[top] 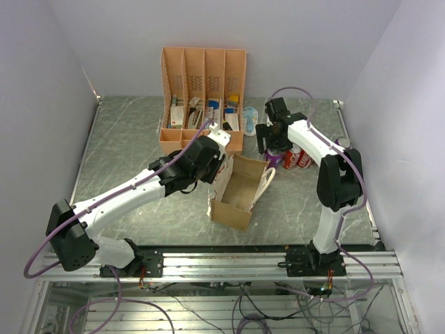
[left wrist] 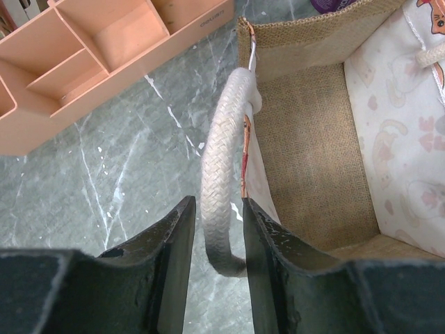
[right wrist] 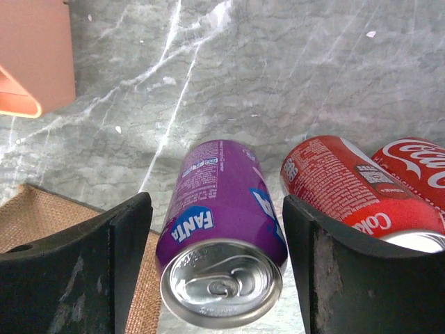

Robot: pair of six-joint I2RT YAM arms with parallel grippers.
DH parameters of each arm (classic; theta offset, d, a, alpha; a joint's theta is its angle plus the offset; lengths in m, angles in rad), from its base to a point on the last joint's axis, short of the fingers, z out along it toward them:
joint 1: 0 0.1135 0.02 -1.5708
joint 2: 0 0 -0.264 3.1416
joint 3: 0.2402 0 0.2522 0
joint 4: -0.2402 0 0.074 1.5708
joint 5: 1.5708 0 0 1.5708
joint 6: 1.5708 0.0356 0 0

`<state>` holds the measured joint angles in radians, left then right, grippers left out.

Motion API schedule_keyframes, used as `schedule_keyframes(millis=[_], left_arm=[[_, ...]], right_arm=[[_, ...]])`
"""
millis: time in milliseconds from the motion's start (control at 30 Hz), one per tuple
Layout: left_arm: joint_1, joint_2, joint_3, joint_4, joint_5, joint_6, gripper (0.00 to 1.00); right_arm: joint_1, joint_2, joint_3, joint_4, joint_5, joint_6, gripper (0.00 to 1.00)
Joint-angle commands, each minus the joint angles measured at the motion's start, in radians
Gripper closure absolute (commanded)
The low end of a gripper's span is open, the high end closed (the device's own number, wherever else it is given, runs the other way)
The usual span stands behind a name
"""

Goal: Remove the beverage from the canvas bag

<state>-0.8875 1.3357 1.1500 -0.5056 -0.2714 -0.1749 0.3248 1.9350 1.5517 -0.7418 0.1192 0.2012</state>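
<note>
The tan canvas bag [top: 238, 191] stands open in the middle of the table, and the part of its inside that shows [left wrist: 313, 139] holds nothing. My left gripper [top: 217, 156] is at its left rim, open, with the whitish rope handle [left wrist: 222, 153] hanging loose between the fingers [left wrist: 175, 243]. The beverage, a purple Fanta can [right wrist: 222, 209], stands upright on the table to the right of the bag [right wrist: 42, 216]. My right gripper [right wrist: 217, 229] straddles the can from above, open, with a gap on each side.
Two red Coke cans [right wrist: 334, 184] [right wrist: 414, 167] stand right beside the purple can. The salmon-pink slotted organizer [top: 203, 97] sits behind the bag, and a flat pack with a light-blue item lies at its right. The organizer's corner [right wrist: 35, 56] is near the right gripper.
</note>
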Motion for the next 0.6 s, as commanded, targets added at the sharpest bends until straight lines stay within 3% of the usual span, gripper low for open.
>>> schedule_keyframes(millis=[0,367,467,567], left_arm=[[-0.006,0.006,0.011,0.013,-0.012,0.002,0.56],[-0.006,0.007,0.013,0.013,-0.013,0.003,0.48],[-0.006,0.0,0.013,0.013,-0.019,0.005,0.41],[-0.006,-0.023,0.008,0.017,-0.027,0.006,0.24]], right_arm=[[-0.005,-0.062,-0.005,0.025,-0.011,-0.009,0.23],[0.042,-0.187,0.002,0.017,0.004,-0.005,0.14],[0.106,-0.233,0.008,0.016,0.06,-0.004,0.09],[0.207,-0.272,0.007,0.016,0.134,-0.003,0.05]])
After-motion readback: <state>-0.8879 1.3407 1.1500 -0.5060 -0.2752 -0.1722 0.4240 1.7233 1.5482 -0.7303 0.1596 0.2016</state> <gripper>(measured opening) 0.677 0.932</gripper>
